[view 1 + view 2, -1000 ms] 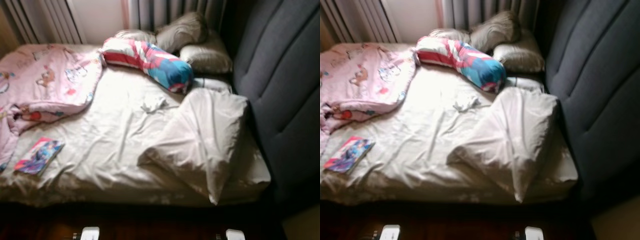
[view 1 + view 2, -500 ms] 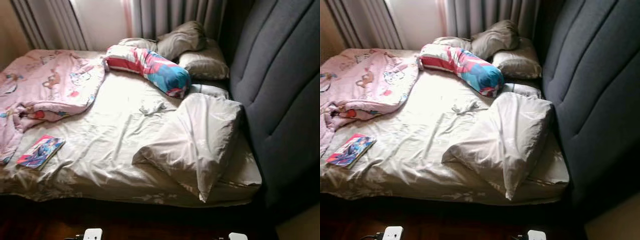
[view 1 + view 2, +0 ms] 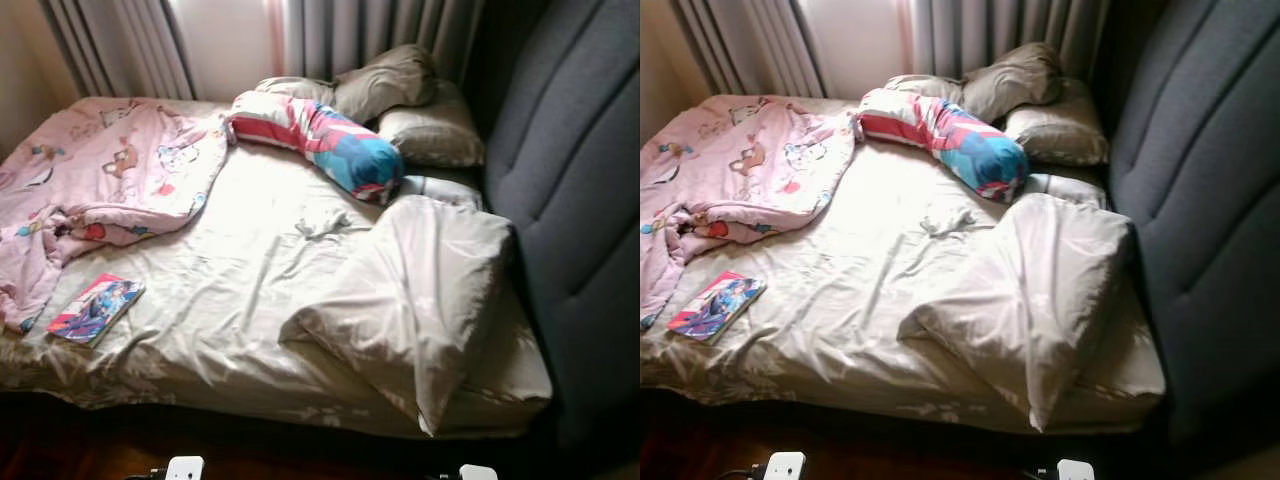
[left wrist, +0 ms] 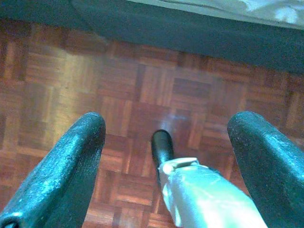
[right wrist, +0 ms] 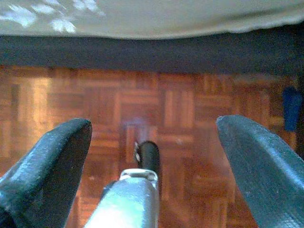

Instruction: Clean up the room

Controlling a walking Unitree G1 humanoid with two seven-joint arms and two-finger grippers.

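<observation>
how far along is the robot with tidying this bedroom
Nothing looks done yet. The bed sheet is wrinkled, the pink blanket lies bunched, the book sits near the bed edge, and the large pillow lies askew. Nothing is in hand: the left gripper and right gripper hang open over the floor.

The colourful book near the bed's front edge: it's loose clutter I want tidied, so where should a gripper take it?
Grip the book by its near short edge, coming from the bed's front side with the left gripper. It lies flat on soft sheet, so one finger can press under.
</observation>
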